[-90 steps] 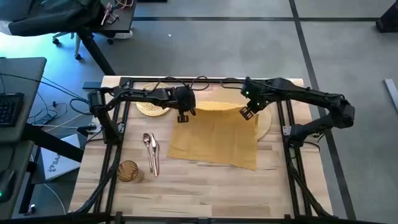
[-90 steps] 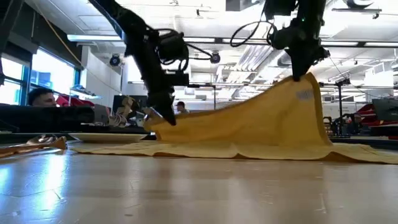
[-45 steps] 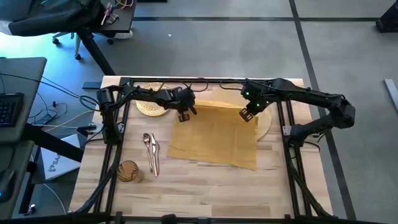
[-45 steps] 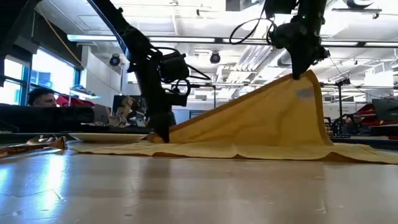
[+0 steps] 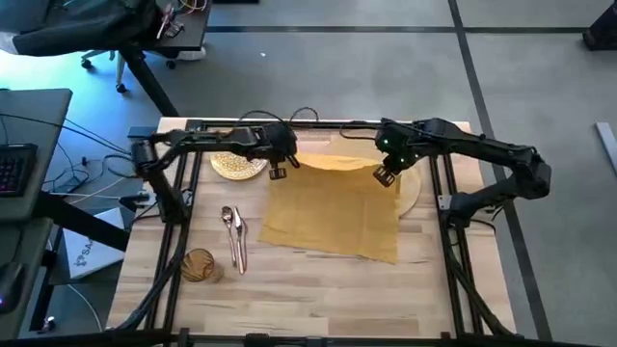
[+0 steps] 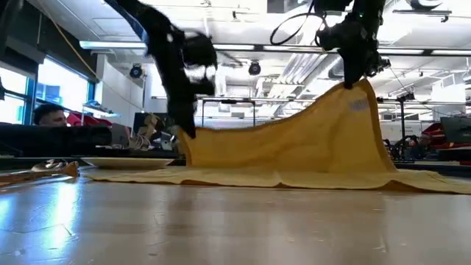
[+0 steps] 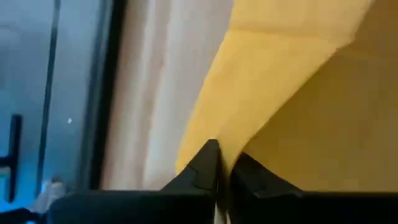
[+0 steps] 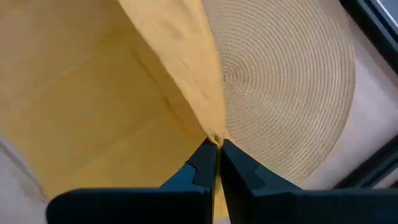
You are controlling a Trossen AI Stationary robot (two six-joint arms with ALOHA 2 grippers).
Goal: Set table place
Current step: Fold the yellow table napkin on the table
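Cloth napkin [image 5: 333, 212], mustard-yellow, is held up by its two far corners over the table [image 5: 289, 299], its near edge trailing on the wood. Each corner is pinched tight, by the left gripper [image 5: 278, 172] and the right gripper [image 5: 384, 175]. Soft, light fabric is judged to sag and slip unless gripped at the corners.

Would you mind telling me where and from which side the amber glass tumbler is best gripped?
Probably across its side wall. The amber glass tumbler seems to stand upright on the light-wood table, near the metallic cutlery. Coming straight down from above, fingers straddling the round body, looks safest; the left arm is nearer.
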